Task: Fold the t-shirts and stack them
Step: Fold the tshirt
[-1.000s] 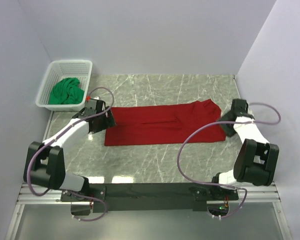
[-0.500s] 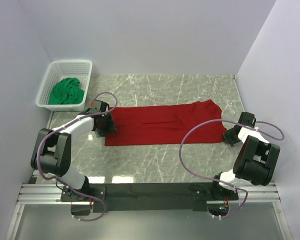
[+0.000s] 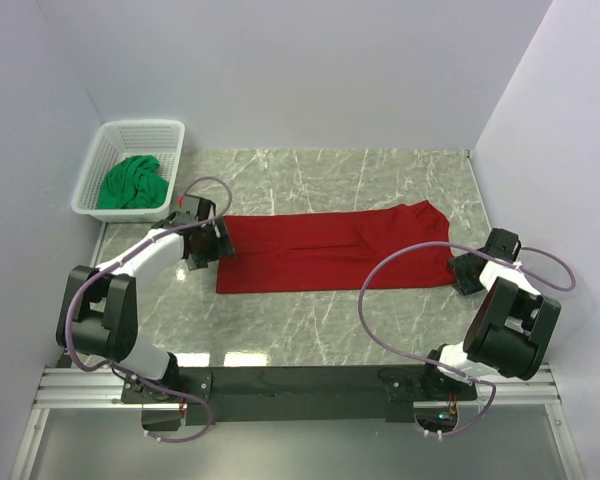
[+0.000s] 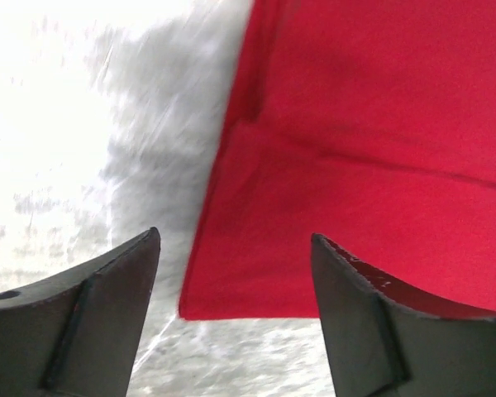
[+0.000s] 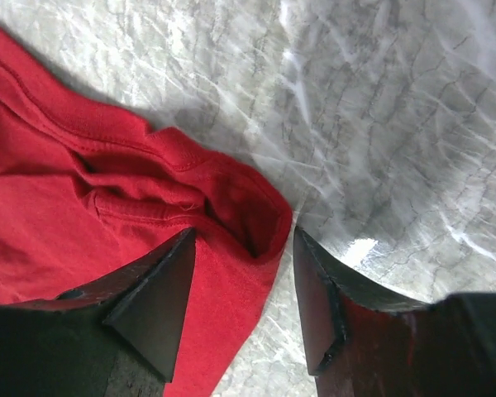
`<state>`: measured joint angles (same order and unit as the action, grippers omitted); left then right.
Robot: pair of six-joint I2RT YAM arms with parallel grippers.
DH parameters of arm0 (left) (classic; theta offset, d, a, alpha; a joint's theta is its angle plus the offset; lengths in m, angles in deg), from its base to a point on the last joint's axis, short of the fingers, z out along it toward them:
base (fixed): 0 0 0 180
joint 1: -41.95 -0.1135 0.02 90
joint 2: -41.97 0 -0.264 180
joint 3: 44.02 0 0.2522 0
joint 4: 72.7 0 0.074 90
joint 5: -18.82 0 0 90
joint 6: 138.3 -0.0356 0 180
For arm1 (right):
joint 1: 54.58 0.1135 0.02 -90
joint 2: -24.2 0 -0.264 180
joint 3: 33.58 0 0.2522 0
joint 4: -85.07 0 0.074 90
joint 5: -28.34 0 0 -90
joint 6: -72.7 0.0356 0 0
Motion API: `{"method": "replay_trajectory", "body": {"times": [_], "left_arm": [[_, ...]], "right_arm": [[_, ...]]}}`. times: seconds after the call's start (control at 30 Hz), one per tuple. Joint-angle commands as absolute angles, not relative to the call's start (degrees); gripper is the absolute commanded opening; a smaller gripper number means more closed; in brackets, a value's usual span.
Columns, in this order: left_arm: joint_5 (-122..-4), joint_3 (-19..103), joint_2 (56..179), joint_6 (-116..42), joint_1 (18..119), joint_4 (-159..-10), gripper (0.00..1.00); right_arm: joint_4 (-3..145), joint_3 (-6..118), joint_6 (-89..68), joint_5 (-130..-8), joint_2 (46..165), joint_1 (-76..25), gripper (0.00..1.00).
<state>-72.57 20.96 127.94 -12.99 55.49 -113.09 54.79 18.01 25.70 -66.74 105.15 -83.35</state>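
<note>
The red t-shirt (image 3: 320,250) lies on the marble table (image 3: 330,170) as a long strip folded lengthwise. At the strip's left end my left gripper (image 3: 218,250) is open. In the left wrist view the red t-shirt's near corner (image 4: 256,281) lies flat on the marble below the gap of the left gripper (image 4: 233,235), touching neither finger. My right gripper (image 3: 464,272) is at the strip's right end. In the right wrist view the right gripper (image 5: 244,231) stands open, with the red t-shirt's bunched edge (image 5: 231,198) between the fingers. The green t-shirt (image 3: 133,183) is crumpled in the basket.
A white lattice basket (image 3: 140,125) stands at the back left corner against the wall. The right arm's purple cable (image 3: 380,275) loops over the shirt's right part. Walls close the table at the left, back and right.
The right gripper swung down to the strip's right end, closed partway, then reopened. The left gripper stayed at the strip's left end. The shirt shifted slightly to the right.
</note>
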Motion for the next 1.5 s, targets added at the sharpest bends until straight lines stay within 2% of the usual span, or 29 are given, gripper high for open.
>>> {"method": "replay_trajectory", "body": {"times": [0.0,0.23,0.4,0.53,0.6,0.73,0.83,0.87,1.07,1.23,1.4,1.47], "left_arm": [[-73.0,26.7,128.2,-14.9,56.3,-111.5,0.80],[-74.4,36.2,138.4,-16.1,59.7,-111.3,0.80],[-75.3,44.3,145.8,-16.5,61.3,-112.4,0.74],[-75.2,48.6,152.2,-15.8,61.6,-114.4,0.71],[-74.9,48.9,153.2,-15.1,61.6,-114.8,0.65],[-74.2,45.9,153.2,-13.0,61.0,-114.3,0.61],[-73.4,41.9,151.8,-11.5,59.3,-114.0,0.57],[-72.9,39.5,151.2,-10.2,58.7,-113.8,0.55],[-68.6,27.5,144.5,-4.2,53.1,-111.3,0.52],[-57.8,19.4,139.2,4.8,53.7,-103.8,0.55],[-53.1,19.1,138.3,7.7,62.3,-103.1,0.60],[-53.0,19.4,137.3,8.6,65.6,-102.9,0.65]], "right_arm": [[56.4,16.2,25.7,-67.5,103.6,-83.6,0.58],[58.5,14.7,26.6,-69.3,104.2,-83.5,0.56],[59.4,14.6,27.2,-70.2,105.7,-83.1,0.54],[60.5,15.2,27.3,-70.3,106.7,-82.4,0.41],[61.1,15.4,27.4,-70.4,107.5,-81.8,0.34],[61.6,18.5,28.1,-69.3,110.2,-79.1,0.10],[61.1,23.0,28.6,-67.7,113.8,-76.6,0.00],[60.6,24.4,28.8,-67.5,114.9,-75.3,0.00],[52.8,44.9,25.1,-62.9,129.4,-70.2,0.00],[41.2,73.5,19.3,-59.7,143.5,-69.7,0.00],[33.9,101.5,13.1,-56.7,158.6,-69.8,0.00],[31.4,106.1,11.4,-55.8,162.0,-70.0,0.07]]}}
